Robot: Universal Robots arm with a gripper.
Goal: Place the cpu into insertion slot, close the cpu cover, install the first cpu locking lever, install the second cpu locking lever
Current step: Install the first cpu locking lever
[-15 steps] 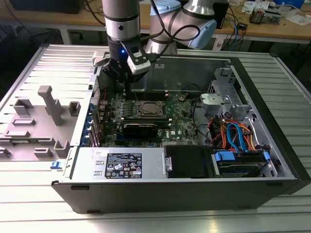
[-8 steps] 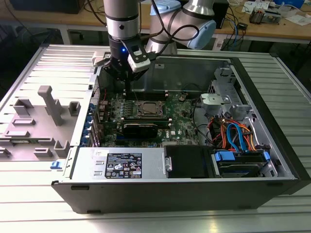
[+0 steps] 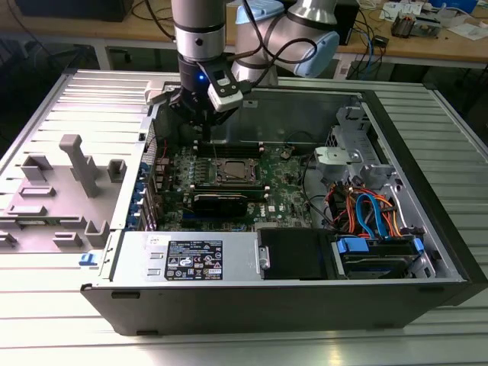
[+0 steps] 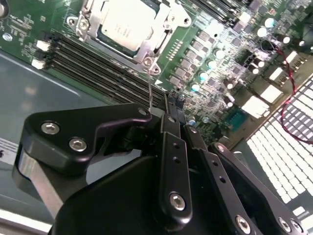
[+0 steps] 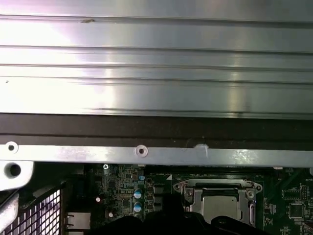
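gripper: over the green board inside the open computer case, at the far side of the socket in the exterior view; gripper also in the second wrist view
grip state: fingers drawn together, no gap visible at the tips (reads as closed)
contact: thin wire locking lever rises from the socket corner and its free end meets the gripper just beside the tips; pinched or only touching, cannot tell
cpu: cpu sits flat in the insertion slot, silver top facing up; also seen in the first wrist view
cpu cover: cpu cover lies down around the cpu, with the chip top showing through its window
lever angle: standing up off the board, not laid flat (second wrist view)
nearby: long black memory slots run just beside the socket, between it and the gripper body
case: rests on a ribbed metal table
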